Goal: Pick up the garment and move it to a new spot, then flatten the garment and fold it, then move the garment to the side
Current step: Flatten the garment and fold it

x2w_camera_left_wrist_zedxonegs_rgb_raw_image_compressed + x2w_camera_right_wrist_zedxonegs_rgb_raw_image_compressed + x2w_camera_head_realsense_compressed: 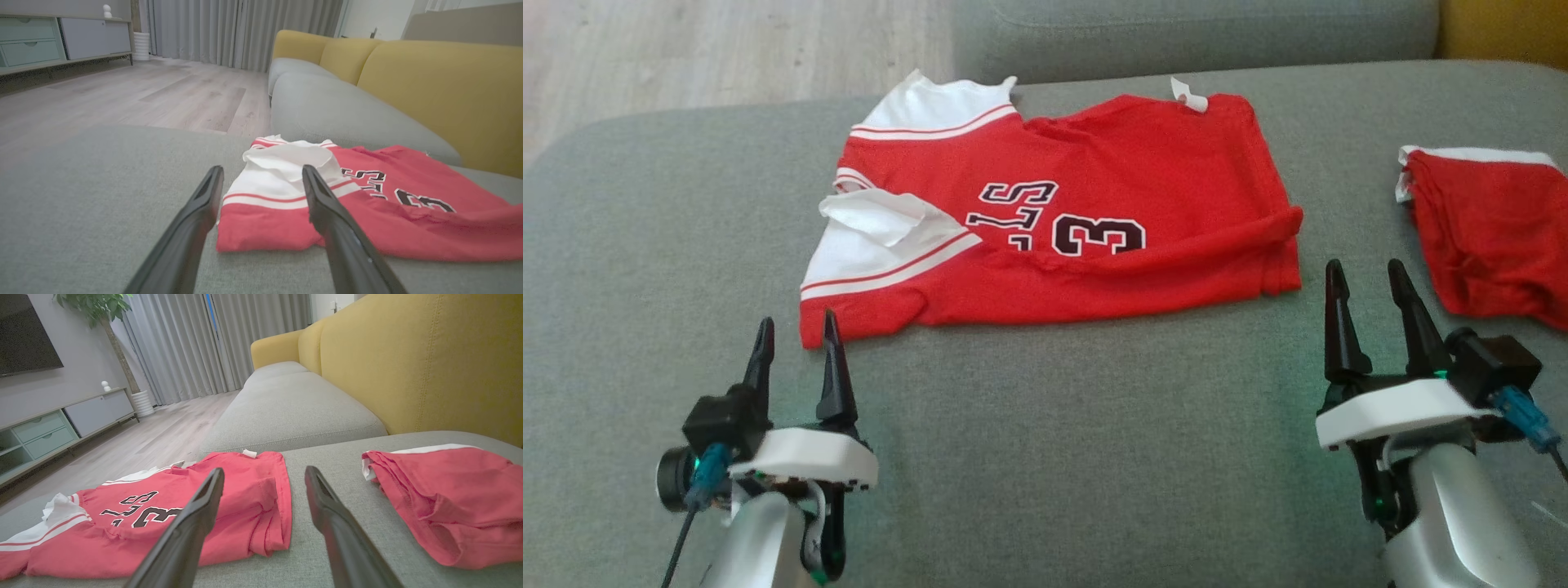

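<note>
A: Where does the seat end, and how much room is there?
B: The grey seat (1054, 457) rounds off at its left end, with wood floor (686, 49) beyond. A second grey cushion (1176, 33) butts against its far edge, and a yellow back (408, 355) rises past the far right. A broad bare band of seat runs from the jersey's near edge towards the robot, and more bare fabric lies left of the sleeves.
A: And the jersey?
B: The jersey (1143, 147) lies flat across the middle of the seat, with the white sleeves to the left and the hem to the right. Dark lettering and a 3 face up. Its near long edge is a fold, one white sleeve is turned over onto the chest, and the right end is rumpled. The far sleeve reaches close to the seam with the second cushion.
A: Anything beside it?
B: Red shorts (1494, 229) with a white band lie to the right, apart from the jersey, with a strip of bare seat between them.
A: The arms?
B: Both are low over the near part of the seat, pointing away from the robot. The left fingers (833, 376) are spread wide and hold nothing. Their tips are just beside the jersey's near left corner, and I cannot tell whether they touch it. The right fingers (1338, 327) stand wide and empty too, aimed at the bare strip between the jersey's right end and the shorts, clear of both
</note>
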Tool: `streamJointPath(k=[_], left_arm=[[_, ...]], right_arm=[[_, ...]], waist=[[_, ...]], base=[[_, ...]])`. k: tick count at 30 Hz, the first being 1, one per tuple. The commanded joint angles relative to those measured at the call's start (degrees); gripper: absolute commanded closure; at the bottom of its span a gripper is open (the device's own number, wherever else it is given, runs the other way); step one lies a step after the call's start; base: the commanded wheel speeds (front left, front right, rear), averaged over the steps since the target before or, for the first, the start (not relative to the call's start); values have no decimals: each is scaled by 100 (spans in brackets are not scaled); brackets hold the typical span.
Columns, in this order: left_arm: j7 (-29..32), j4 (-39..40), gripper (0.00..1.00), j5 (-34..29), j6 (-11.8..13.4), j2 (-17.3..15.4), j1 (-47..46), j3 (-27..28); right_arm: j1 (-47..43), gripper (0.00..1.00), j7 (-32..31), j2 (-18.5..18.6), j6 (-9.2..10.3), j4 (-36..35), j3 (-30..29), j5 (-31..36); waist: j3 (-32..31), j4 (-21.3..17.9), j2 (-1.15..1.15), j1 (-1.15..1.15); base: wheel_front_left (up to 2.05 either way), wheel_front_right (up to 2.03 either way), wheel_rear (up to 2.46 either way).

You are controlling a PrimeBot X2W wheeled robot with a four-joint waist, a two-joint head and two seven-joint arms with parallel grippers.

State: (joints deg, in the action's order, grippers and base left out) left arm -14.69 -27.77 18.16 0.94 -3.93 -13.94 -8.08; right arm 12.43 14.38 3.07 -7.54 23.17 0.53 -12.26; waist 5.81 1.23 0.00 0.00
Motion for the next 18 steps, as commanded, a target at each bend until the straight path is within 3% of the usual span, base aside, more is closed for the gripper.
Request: streamJointPath(k=[1, 10, 18], left_arm=[[-7, -72, 0, -42, 3, -71, -356, 211], [255, -1764, 0, -14, 268, -277, -1218, 358], [512, -2652, 0, 49, 246, -418, -1662, 362]], right_arm=[[300, 0, 62, -17, 5, -219, 170, 12], [426, 0, 62, -18, 5, -416, 247, -6], [497, 0, 62, -19, 5, -436, 269, -32]], waist=[[80, -58, 0, 0], [480, -277, 0, 0], [675, -413, 0, 0]], base=[[0, 0, 0], [0, 0, 0], [0, 0, 0]])
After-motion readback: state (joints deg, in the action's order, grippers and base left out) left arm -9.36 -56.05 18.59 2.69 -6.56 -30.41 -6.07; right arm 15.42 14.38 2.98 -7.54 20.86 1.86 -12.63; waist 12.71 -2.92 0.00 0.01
